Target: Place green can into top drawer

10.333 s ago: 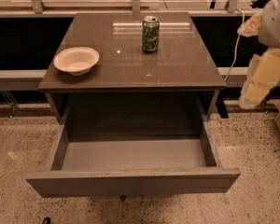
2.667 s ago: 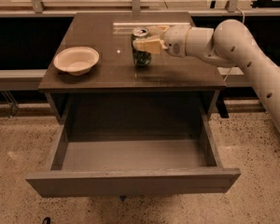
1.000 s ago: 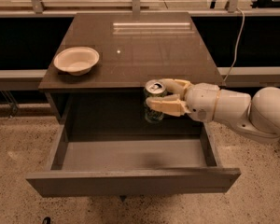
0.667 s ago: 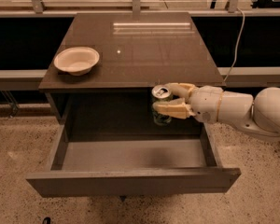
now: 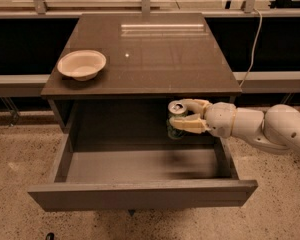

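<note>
Brown table (image 5: 160,59), 1 cream bowl (image 5: 82,64), perhaps paper, left side, tool (image 5: 180,116) below front edge.

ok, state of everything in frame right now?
top drawer: pulled open, nothing on its floor
green can: upright, held over the drawer's right rear, not set down
gripper: shut on the green can, just below the table edge
bowl: upright, empty, on the table's left side

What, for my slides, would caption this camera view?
Gripper holds the green can above the open top drawer; a cream bowl sits on the table.
</note>
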`<action>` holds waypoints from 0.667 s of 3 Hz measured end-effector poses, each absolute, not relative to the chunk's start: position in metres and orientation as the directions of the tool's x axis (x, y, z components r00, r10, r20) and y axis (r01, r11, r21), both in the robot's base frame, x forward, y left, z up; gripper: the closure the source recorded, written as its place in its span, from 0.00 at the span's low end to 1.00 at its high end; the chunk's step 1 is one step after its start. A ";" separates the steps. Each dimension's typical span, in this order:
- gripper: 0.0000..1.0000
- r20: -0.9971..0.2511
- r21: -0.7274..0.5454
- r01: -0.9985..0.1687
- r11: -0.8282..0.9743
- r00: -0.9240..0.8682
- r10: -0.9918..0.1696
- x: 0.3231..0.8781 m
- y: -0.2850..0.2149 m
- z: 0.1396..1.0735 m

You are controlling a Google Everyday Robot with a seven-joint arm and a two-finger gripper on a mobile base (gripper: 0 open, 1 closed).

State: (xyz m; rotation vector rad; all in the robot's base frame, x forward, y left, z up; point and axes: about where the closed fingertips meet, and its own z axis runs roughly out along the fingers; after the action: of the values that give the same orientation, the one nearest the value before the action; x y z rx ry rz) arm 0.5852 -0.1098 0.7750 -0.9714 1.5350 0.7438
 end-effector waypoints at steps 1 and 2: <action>1.00 -0.989 -0.031 -0.888 0.459 -0.040 -0.145 0.589 -0.119 0.757; 1.00 -0.990 -0.028 -0.889 0.457 -0.039 -0.137 0.591 -0.127 0.746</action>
State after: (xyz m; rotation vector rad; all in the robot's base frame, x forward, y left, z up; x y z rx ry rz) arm 0.5914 -0.1266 0.7459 -0.9428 1.5041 0.7826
